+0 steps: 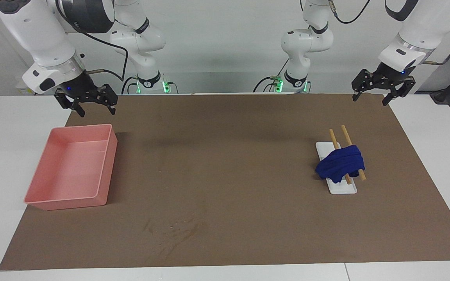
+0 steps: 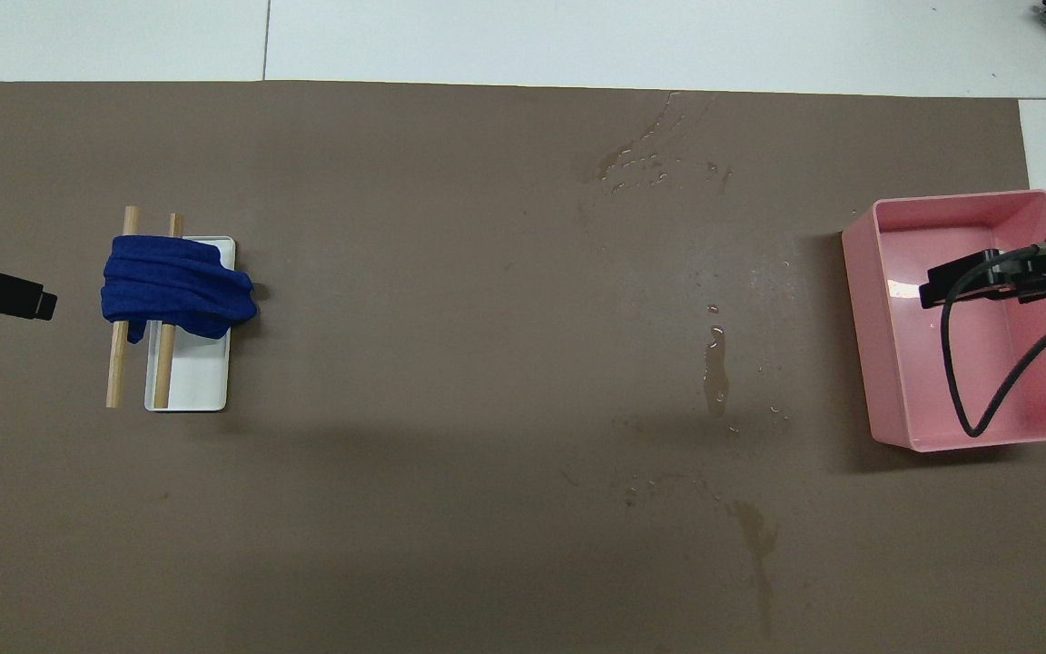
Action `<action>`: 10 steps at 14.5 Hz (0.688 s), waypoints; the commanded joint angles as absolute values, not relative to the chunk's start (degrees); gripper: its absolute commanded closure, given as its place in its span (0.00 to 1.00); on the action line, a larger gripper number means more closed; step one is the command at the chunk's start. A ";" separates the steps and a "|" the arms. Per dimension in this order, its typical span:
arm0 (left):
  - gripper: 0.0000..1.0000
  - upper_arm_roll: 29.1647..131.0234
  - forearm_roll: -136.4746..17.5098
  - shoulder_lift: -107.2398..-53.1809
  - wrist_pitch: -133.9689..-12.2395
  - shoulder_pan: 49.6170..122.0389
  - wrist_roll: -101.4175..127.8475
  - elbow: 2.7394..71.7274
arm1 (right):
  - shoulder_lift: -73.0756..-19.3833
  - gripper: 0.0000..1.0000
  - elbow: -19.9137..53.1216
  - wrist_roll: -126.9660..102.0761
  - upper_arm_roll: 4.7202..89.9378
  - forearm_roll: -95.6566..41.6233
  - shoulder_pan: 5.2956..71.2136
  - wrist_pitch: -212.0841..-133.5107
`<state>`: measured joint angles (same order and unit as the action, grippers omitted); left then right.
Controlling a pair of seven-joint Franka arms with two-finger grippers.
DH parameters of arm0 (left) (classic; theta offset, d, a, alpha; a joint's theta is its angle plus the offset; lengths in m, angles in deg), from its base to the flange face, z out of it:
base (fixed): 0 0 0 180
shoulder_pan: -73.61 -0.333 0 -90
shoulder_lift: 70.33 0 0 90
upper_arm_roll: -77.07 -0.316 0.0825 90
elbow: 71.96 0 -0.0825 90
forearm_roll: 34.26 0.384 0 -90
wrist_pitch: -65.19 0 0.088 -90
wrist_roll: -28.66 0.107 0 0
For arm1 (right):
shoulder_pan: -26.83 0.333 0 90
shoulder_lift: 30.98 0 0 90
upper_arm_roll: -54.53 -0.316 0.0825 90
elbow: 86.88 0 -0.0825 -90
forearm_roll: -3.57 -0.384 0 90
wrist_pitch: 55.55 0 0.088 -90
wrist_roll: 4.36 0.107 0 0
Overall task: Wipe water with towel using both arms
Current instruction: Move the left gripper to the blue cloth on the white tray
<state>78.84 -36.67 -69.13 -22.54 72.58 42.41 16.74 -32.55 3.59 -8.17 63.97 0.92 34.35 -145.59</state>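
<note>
The blue towel [image 1: 340, 166] lies bunched over two wooden sticks [image 1: 345, 134] on a small white tray [image 1: 344, 188], toward the left arm's end of the mat; it also shows in the overhead view [image 2: 173, 295]. The water [image 1: 174, 230] is a faint streaky patch on the brown mat, farther from the robots than the pink tray [image 1: 108, 175], with pale glints in the overhead view [image 2: 650, 163]. My left gripper [image 1: 370, 97] hangs open and empty over the mat near the towel. My right gripper [image 1: 95, 108] hangs open and empty near the pink tray.
In the overhead view, more drops [image 2: 714, 363] and a thin streak [image 2: 759, 545] lie on the mat nearer the robots. There the right gripper [image 2: 959, 282] covers part of the pink tray [image 2: 950, 200], and the left gripper [image 2: 33, 302] is beside the towel. White table borders the mat.
</note>
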 commanded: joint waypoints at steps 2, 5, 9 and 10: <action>0.00 78.56 -35.49 -68.04 -24.71 73.00 42.63 17.95 | -31.15 0.00 5.40 -8.05 64.20 1.37 32.55 -146.60; 0.00 78.47 -34.70 -66.99 -34.53 72.82 41.24 23.73 | -31.06 0.00 5.40 -8.23 64.11 1.29 31.93 -146.52; 0.00 78.47 -32.59 -72.33 -50.43 72.12 34.03 28.74 | -31.06 0.00 5.58 -7.79 64.11 1.46 32.54 -146.61; 0.00 78.30 -32.50 -73.74 -55.69 72.03 33.93 31.45 | -31.06 0.00 5.49 -7.87 64.11 1.46 32.46 -146.61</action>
<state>78.37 -33.61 -71.42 -47.46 72.44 35.82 26.95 -32.45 3.72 -8.18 64.24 0.96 32.51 -145.59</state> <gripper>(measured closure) 0.000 0.000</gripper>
